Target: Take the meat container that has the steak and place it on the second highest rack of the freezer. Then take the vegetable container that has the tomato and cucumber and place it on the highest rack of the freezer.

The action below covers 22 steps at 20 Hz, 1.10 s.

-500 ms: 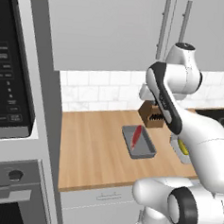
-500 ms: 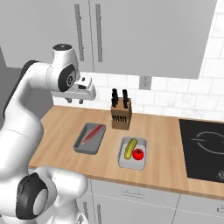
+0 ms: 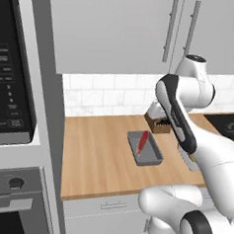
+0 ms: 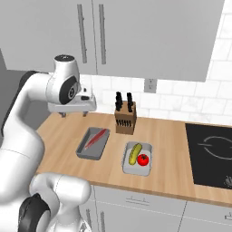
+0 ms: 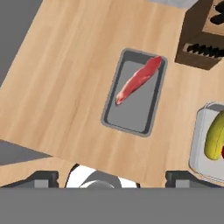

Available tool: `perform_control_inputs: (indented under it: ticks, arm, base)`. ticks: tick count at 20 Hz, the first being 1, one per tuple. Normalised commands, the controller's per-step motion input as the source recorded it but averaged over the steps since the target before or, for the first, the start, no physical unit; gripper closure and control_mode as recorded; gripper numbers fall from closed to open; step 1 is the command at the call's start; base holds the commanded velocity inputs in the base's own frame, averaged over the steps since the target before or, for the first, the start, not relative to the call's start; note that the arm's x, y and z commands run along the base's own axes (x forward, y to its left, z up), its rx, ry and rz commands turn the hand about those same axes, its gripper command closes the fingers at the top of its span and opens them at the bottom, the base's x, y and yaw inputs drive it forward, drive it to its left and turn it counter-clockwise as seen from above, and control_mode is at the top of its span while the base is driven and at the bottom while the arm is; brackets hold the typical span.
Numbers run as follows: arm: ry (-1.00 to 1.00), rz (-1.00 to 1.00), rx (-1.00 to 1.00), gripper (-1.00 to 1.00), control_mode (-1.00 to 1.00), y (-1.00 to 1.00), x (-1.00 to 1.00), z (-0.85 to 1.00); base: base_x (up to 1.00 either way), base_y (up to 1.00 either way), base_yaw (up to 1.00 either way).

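Note:
The meat container [image 4: 87, 152] [image 3: 150, 158] [image 5: 136, 114], a dark-grey tray, lies on the wooden counter with the red steak [image 4: 96, 138] [image 3: 143, 142] [image 5: 138, 80] inside. To its right the paler vegetable container [image 4: 129, 168] [image 5: 199, 146] holds the cucumber [image 4: 134, 154] [image 5: 215, 140] and the tomato [image 4: 143, 159]. My gripper [image 4: 73, 113] [image 5: 111, 177] hangs open above the counter, up and to the left of the meat tray, holding nothing. In the hand view its fingertips [image 5: 41, 177] stand wide apart below the tray. The freezer is out of view.
A wooden knife block [image 4: 125, 117] [image 3: 158, 123] [image 5: 203, 37] stands just behind the two trays. A black cooktop [image 4: 210, 154] lies at the counter's right end. Black-glass ovens [image 3: 12, 82] fill the tall unit on the left. Wall cabinets [image 4: 136, 31] hang overhead.
My hand has come down a little and shifted slightly left over the counter. Both trays lie where they were.

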Motion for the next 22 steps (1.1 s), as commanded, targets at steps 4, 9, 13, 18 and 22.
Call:
perform_control_inputs:
  ticks: [4, 9, 13, 18, 22]
  arm:
    - [0.0, 0.31, -0.01, -1.0, -1.0, 0.05, 0.4, -0.38]
    - [0.0, 0.06, -0.04, -1.0, -1.0, 0.0, 0.32, -0.55]
    - [0.05, 0.0, -0.28, -1.0, -1.0, 0.03, 0.03, -0.66]
    - [0.09, 0.01, -0.25, -1.0, -1.0, -0.01, 0.05, -0.6]
    - [0.15, 0.18, -0.01, -1.0, -1.0, -0.16, 0.0, -0.52]
  base:
    - [0.0, 0.0, 0.0]
    - [0.0, 0.0, 0.0]
    - [0.0, 0.0, 0.0]
    - [0.0, 0.0, 0.0]
    - [0.0, 0.0, 0.0]
